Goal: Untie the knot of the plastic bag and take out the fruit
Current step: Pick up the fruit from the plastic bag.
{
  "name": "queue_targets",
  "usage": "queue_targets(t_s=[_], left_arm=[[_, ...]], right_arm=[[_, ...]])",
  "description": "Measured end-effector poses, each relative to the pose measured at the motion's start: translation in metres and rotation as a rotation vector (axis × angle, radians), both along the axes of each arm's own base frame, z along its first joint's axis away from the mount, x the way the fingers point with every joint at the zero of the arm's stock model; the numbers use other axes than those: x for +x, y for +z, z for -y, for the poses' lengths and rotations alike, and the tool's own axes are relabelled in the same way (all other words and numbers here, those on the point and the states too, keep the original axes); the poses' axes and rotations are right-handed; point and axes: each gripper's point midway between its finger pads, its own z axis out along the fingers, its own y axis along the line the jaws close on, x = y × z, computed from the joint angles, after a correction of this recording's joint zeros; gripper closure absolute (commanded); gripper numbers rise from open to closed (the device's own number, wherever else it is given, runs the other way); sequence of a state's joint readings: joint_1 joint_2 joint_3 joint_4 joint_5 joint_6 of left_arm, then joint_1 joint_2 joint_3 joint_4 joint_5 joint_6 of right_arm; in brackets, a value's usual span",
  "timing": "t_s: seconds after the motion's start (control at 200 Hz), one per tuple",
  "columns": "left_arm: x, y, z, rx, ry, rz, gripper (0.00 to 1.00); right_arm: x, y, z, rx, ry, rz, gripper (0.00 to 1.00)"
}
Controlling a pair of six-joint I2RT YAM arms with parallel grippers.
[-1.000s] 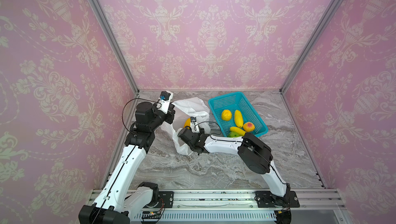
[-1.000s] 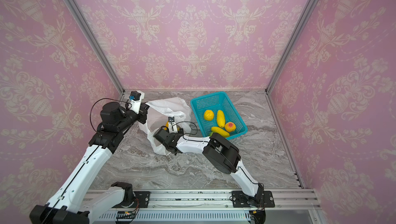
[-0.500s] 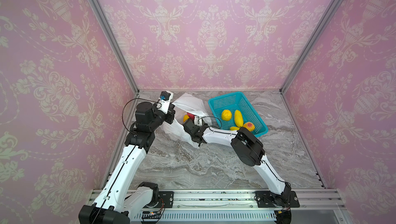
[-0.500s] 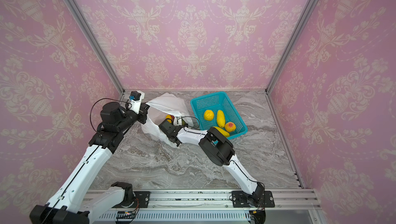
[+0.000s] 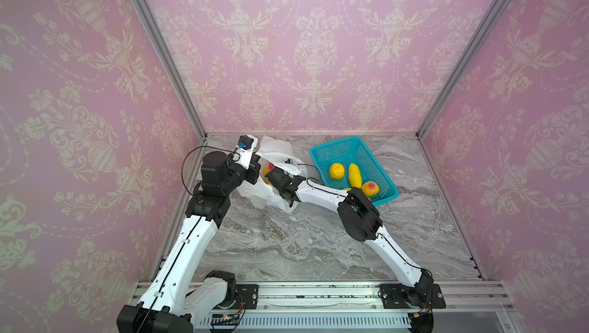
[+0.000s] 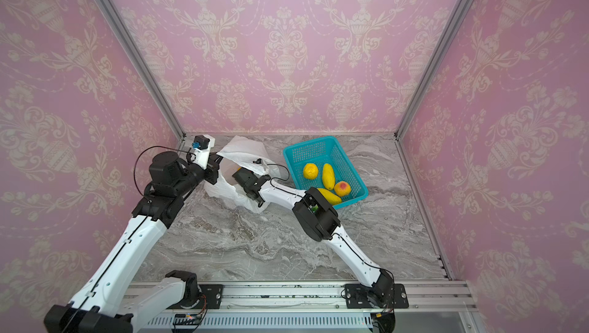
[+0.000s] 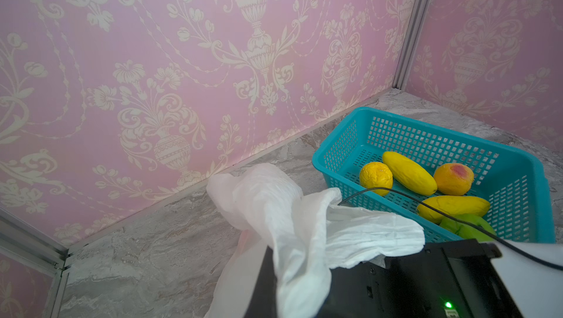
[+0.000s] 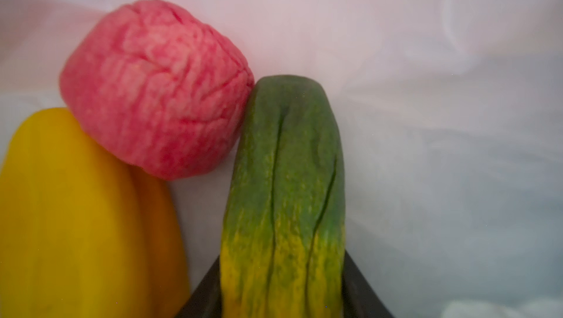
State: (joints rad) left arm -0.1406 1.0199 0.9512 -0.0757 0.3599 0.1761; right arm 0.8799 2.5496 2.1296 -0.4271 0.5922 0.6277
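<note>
The white plastic bag (image 5: 255,192) (image 6: 220,191) lies at the back left of the table with its mouth held up and open. My left gripper (image 5: 256,164) is shut on the bag's upper edge (image 7: 274,203), and the plastic hides its jaws. My right gripper (image 5: 274,178) reaches into the bag's mouth. In the right wrist view its two black fingers press on either side of a long green-yellow fruit (image 8: 286,179). A pink-red fruit (image 8: 155,88) and a yellow fruit (image 8: 76,216) lie beside it inside the bag. The knot does not show.
A teal perforated basket (image 5: 338,149) (image 6: 306,146) (image 7: 426,121) stands to the right of the bag and holds several fruits, among them a round yellow one (image 5: 336,171) and a yellow-red one (image 5: 369,188). Pink walls close the back and both sides.
My right gripper has gone from the bag's front side down into its mouth, and its jaws have narrowed onto the green-yellow fruit. The left arm has stayed put.
</note>
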Motion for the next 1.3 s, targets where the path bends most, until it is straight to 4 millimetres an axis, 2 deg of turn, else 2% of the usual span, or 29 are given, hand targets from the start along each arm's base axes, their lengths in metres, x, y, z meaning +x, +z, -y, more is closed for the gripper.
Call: queue_targets(t_s=[0.11,0.23,0.305,0.485,0.595,0.716,0.786,0.926,1.131,1.301], left_arm=[[0.000,0.000,0.000,0.000,0.000,0.000,1.00],[0.000,0.000,0.000,0.000,0.000,0.000,1.00],[0.000,0.000,0.000,0.000,0.000,0.000,1.00],[0.000,0.000,0.000,0.000,0.000,0.000,1.00],[0.000,0.000,0.000,0.000,0.000,0.000,1.00],[0.000,0.000,0.000,0.000,0.000,-0.001,1.00],[0.000,0.000,0.000,0.000,0.000,-0.001,1.00],[0.000,0.000,0.000,0.000,0.000,-0.002,1.00],[0.000,-0.001,0.000,0.000,0.000,-0.002,1.00],[0.000,-0.001,0.000,0.000,0.000,-0.003,1.00]], right_arm=[[-0.003,0.011,-0.010,-0.044,0.060,0.011,0.63],[-0.007,0.025,-0.033,-0.090,0.175,0.063,0.64],[-0.009,0.040,-0.053,-0.116,0.256,0.121,0.69],[-0.017,0.089,-0.121,-0.093,0.453,0.347,0.78],[-0.030,0.102,-0.149,-0.096,0.548,0.446,0.79],[-0.039,0.109,-0.165,-0.087,0.605,0.526,0.78],[-0.040,0.102,-0.166,-0.088,0.617,0.557,0.79],[-0.036,0.062,-0.146,-0.154,0.611,0.556,0.78],[-0.028,0.062,-0.100,-0.191,0.549,0.591,0.78],[-0.032,0.085,-0.066,-0.213,0.504,0.615,0.86]])
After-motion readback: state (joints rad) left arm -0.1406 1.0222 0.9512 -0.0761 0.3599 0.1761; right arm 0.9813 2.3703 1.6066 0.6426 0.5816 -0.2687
